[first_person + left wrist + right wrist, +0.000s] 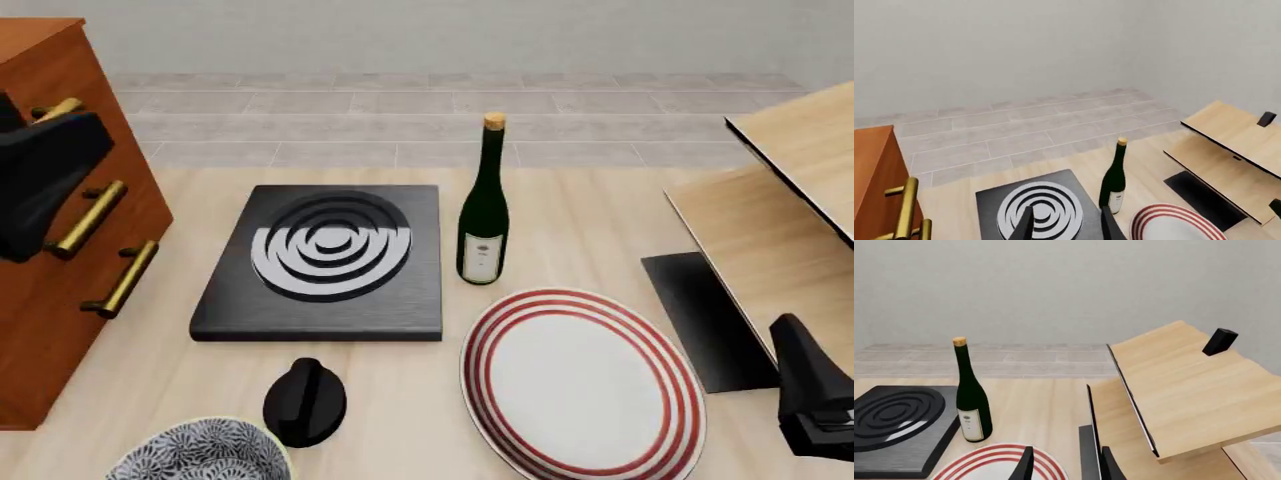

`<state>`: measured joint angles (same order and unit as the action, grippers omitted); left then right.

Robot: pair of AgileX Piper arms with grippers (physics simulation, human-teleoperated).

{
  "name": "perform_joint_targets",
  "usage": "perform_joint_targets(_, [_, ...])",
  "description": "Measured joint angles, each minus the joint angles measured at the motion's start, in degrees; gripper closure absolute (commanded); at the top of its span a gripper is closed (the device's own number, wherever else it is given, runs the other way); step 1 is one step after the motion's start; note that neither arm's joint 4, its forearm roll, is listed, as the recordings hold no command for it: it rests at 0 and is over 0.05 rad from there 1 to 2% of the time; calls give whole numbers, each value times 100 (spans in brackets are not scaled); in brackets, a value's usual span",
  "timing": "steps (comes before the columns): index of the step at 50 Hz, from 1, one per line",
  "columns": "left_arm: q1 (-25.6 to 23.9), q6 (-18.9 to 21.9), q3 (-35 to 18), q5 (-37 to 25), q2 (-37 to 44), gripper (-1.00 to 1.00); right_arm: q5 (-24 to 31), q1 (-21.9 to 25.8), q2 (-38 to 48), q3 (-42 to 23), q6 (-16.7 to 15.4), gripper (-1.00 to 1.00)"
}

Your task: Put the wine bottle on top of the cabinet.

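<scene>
The wine bottle (483, 215) stands upright on the table, dark green with a cork top and a small white label, just right of a black hot plate. It also shows in the left wrist view (1113, 177) and the right wrist view (971, 400). The reddish-brown cabinet (47, 290) with brass bar handles stands at the far left, and its corner shows as the cabinet (874, 175). My left gripper (1066, 227) is open left of the hot plate, short of the bottle. My right gripper (1066, 467) is open and empty, low at the near right, apart from the bottle.
A black hot plate (320, 260) with grey rings lies between cabinet and bottle. A red-striped white plate (581, 385) lies near the front. A black knob-shaped object (304, 400) and a patterned bowl (200, 458) sit front left. Pale wood furniture (787, 220) fills the right side.
</scene>
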<state>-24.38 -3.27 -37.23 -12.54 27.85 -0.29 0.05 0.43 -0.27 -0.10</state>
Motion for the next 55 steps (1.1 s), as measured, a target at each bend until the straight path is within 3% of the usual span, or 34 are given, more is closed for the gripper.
perform_joint_targets(19, [-646, 115, -862, 145, 993, -100, 12, 1, -10, 0, 3, -100])
perform_joint_targets(40, [-990, -12, -1436, 614, 2541, -100, 10, 2, -11, 3, 2, -100])
perform_joint_targets(55, [-1353, 30, -2197, 802, 3685, -100, 5, 3, 1, -4, 3, -100])
